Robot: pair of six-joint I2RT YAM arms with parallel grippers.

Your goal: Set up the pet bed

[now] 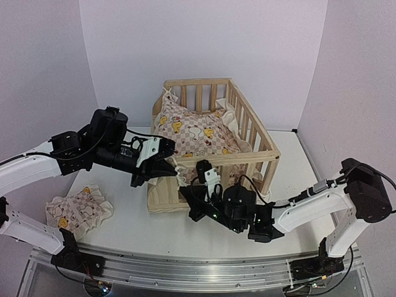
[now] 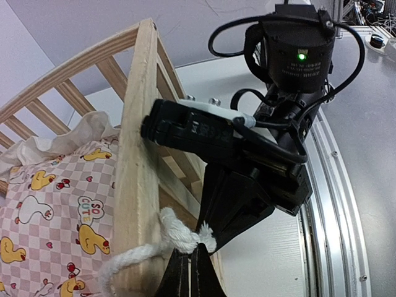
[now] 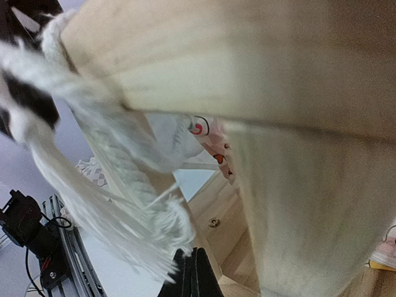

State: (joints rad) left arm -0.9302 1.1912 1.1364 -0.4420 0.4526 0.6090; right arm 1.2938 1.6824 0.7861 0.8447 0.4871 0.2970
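Two arms meet at the near rail of the pet bed (image 1: 257,133)
We see the right gripper (image 3: 190,272) with fingers pressed together, a frayed string end (image 3: 164,241) just beside its tips at 11 o'clock; whether a strand is caught we cannot tell. At 11 o'clock from it, the left gripper (image 2: 190,263) pinches the knotted tie string (image 2: 176,235) at the corner post. Beyond, the cushion (image 1: 192,133) lies inside the bed, mid-table (image 1: 136,229); a small pillow (image 1: 77,210) lies at 9 o'clock

Right wrist view: tie string (image 3: 99,142) at left blurred, strands indistinct; pine frame (image 3: 247,62) across top out of focus, cut by edges; right gripper (image 3: 191,275) cropped at bottom. Left wrist view: cushion (image 2: 49,204) cut by left edge, left gripper (image 2: 189,272) by bottom edge.
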